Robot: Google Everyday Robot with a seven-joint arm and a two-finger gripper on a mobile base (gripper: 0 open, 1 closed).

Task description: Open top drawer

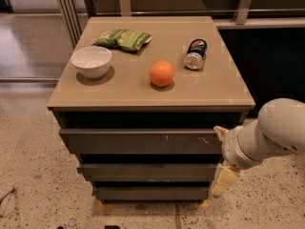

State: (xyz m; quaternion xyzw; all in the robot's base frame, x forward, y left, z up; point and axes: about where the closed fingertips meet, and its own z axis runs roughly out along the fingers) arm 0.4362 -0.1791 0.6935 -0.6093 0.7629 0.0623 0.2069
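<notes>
The top drawer [138,142] is the widest dark grey-brown front under the tan cabinet top, with small pale scratches right of centre. It stands out slightly from the cabinet. Two slimmer drawer fronts [143,171] sit below it. My gripper [222,160] is at the right end of the drawers, on a white arm coming in from the right. One pale finger [220,131] is at the top drawer's right edge; the other finger [224,181] hangs lower beside the lower drawers.
On the cabinet top [224,92] are a white bowl [91,61], a green snack bag [124,39], an orange [162,73] and a can lying on its side [196,54]. Speckled floor surrounds the cabinet. A dark counter stands behind and to the right.
</notes>
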